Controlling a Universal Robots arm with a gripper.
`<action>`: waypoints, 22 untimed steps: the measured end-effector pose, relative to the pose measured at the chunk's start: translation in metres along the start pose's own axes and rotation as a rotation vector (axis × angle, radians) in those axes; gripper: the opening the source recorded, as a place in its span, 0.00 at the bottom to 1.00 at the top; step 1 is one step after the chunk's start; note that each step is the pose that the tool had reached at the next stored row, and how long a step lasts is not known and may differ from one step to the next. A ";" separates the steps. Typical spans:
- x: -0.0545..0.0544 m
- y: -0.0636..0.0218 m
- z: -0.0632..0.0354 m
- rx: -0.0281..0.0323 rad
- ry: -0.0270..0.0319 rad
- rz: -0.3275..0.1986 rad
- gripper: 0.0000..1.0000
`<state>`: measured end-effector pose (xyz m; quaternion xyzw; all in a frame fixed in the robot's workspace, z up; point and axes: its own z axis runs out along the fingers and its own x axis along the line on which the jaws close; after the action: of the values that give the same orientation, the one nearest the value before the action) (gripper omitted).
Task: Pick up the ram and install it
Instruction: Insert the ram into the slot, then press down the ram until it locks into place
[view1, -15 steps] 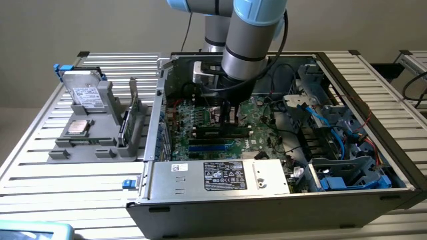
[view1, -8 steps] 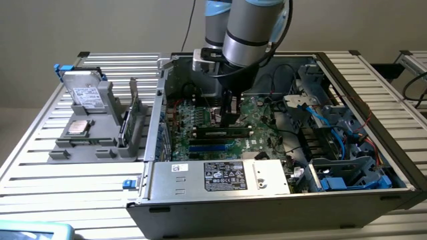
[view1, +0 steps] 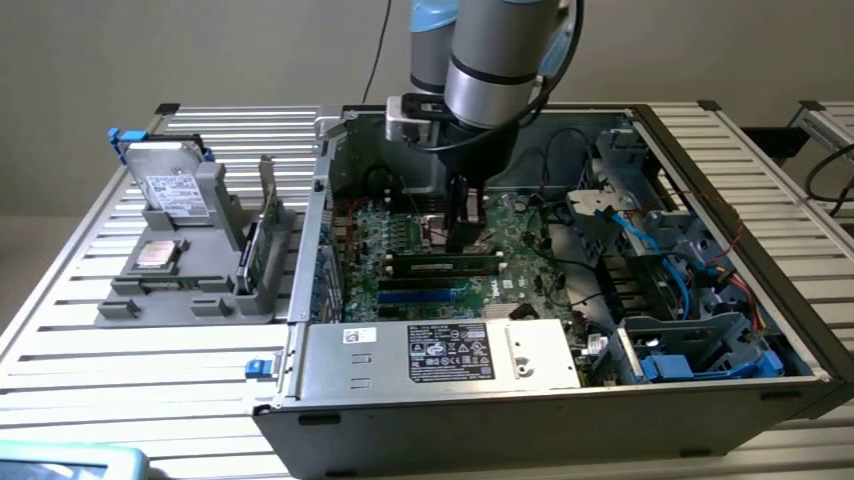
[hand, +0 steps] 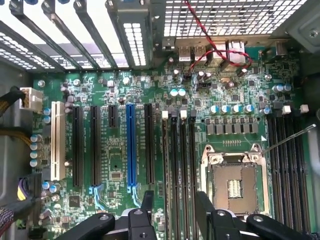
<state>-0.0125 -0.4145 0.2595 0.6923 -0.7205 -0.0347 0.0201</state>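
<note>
Claw (view1: 465, 238) stands released and empty just above the ram (view1: 447, 266), which appears to sit in a black slot on the board; risk: 1 end unlatched, or fingers (hand: 148, 200) clipping it.

The end effector (hand: 175, 202) hangs open and empty above the motherboard's (hand: 115, 165) memory slots (hand: 179, 165).

Long green ram (view1: 445, 267) with dark chips, seated in motherboard slot
</note>
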 end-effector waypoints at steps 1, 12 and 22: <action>0.000 0.0000 0.0000 0.0067 0.0005 -0.009 0.46; -0.005 0.0002 0.0001 0.0347 0.0058 -0.028 0.46; -0.005 0.0002 0.0001 0.0435 0.0057 -0.028 0.46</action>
<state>-0.0125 -0.4092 0.2596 0.7027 -0.7112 -0.0173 0.0066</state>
